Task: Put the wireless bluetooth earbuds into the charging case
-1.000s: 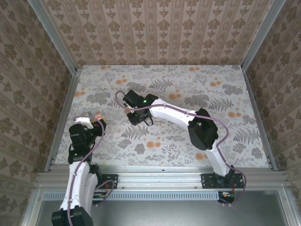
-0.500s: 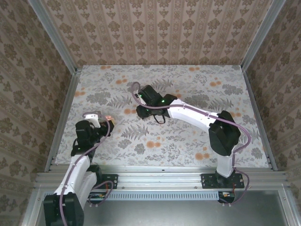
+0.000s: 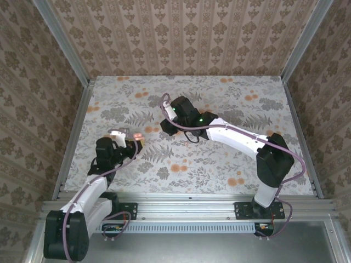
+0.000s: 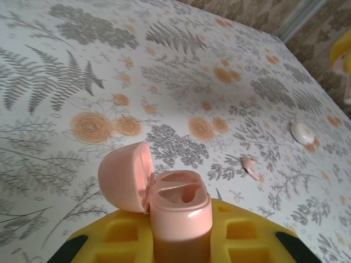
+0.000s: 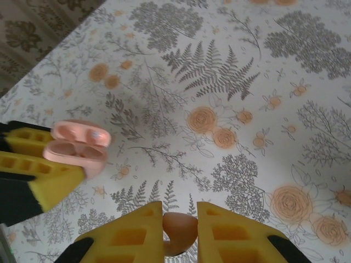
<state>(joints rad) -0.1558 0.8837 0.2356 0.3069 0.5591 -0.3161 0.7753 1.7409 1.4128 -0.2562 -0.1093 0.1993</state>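
At the left-centre of the worktop (image 3: 230,98), I find the left pincer (image 3: 135,138) clamped on the base of the charging case (image 4: 178,211). The case is upright, its lid hinged open to the left and both wells empty. The right pincer (image 5: 180,219), near it, is closed on a small rounded salmon piece (image 5: 178,234), which I cannot identify with certainty. One pink earbud (image 4: 303,132) lies on the worktop, apart from the case.

left claw (image 4: 181,233) grips the open charging case (image 4: 176,201), small white piece (image 4: 302,132) beyond.
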